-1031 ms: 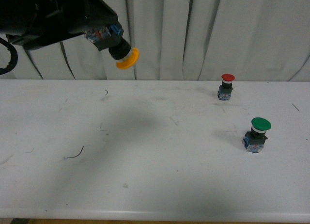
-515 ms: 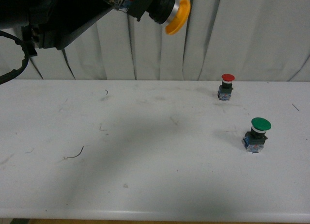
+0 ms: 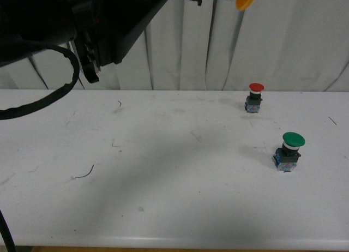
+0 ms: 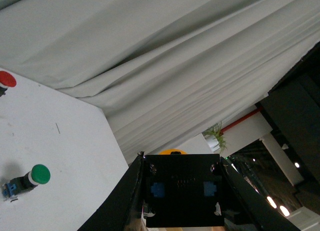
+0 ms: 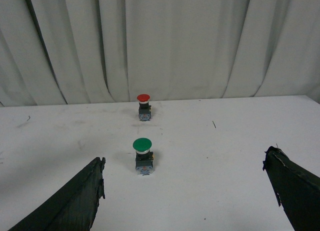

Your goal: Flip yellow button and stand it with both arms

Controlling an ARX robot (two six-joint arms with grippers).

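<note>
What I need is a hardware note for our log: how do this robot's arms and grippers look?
The left arm is bulky, matte black, with a thick black cable looping beside it. The left gripper's fingers are plain black slabs. The right gripper has two black, wedge-shaped fingers with rough-edged tips.

Soft, even light is washing over the white table (image 3: 174, 208), and a broad faint shadow is lying across its middle. The left arm (image 3: 65, 23) is showing as a near-black, detail-less mass at upper left. In the right wrist view, the dark fingers (image 5: 75, 201) are looking rough-edged in the lower corners.
</note>
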